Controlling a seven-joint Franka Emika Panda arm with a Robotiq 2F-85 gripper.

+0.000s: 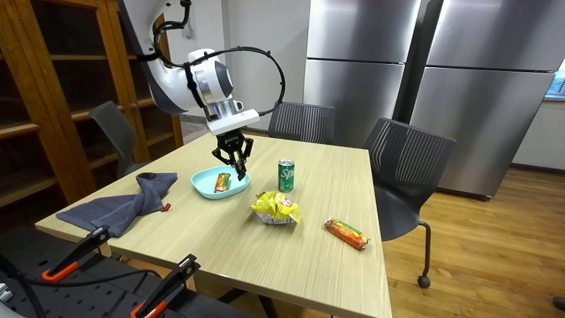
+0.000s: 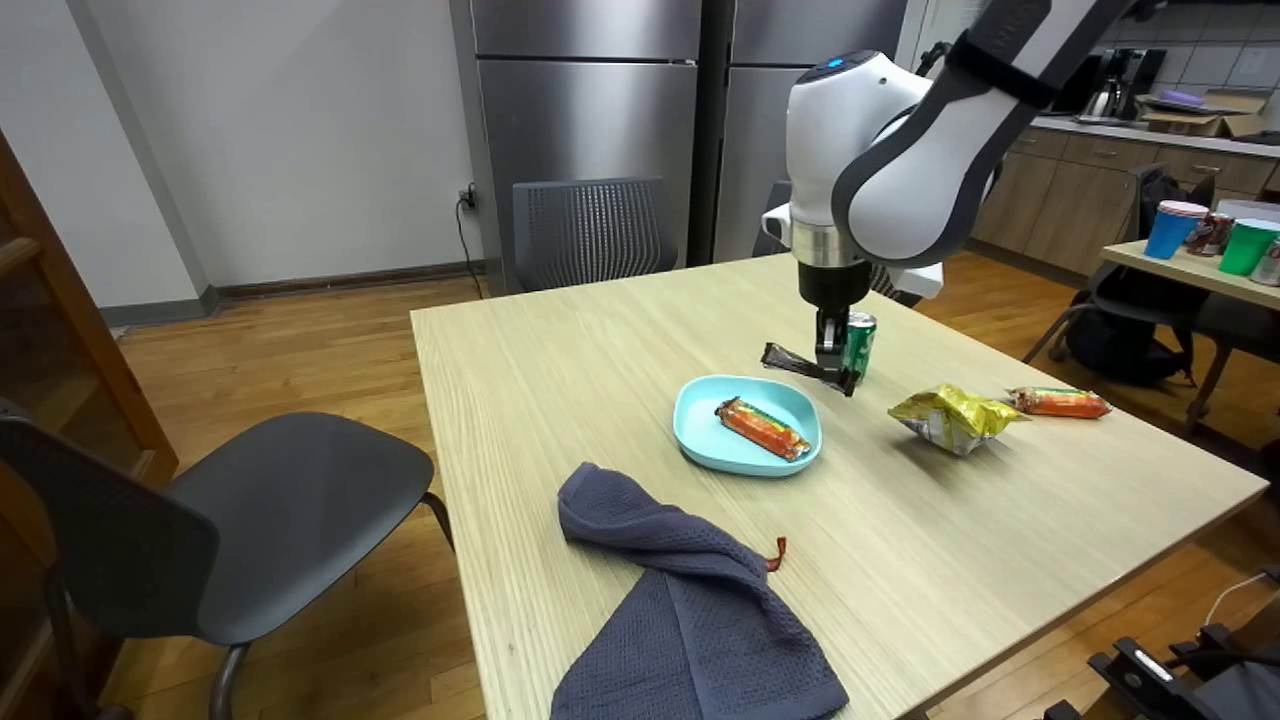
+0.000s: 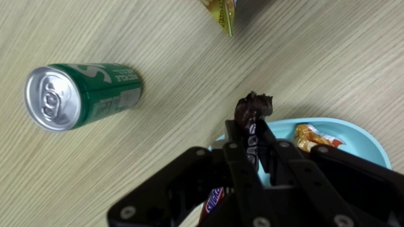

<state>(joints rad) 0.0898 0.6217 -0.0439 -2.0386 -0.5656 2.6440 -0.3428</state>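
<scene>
My gripper (image 3: 250, 131) is shut on a dark brown wrapped candy bar (image 3: 252, 108). Purple-and-white lettering of the same bar shows below the jaws at the lower edge of the wrist view. In an exterior view the bar (image 2: 790, 362) lies nearly level across the fingertips, above the table. Behind and below it sits a light blue plate (image 2: 700, 455), with an orange-wrapped bar (image 2: 762, 428) resting inside. In the wrist view the jaws hide part of the plate (image 3: 356, 129) and most of the orange-wrapped bar (image 3: 306, 137). A green soda can (image 3: 110, 85) stands upright close by.
A crumpled yellow chip bag (image 1: 276, 206) stands near the can. Farther along the table lies another orange-wrapped bar (image 1: 346, 234). A grey-blue cloth (image 2: 690, 600) lies beside the plate near the table's edge. Chairs (image 1: 404, 176) stand around the table.
</scene>
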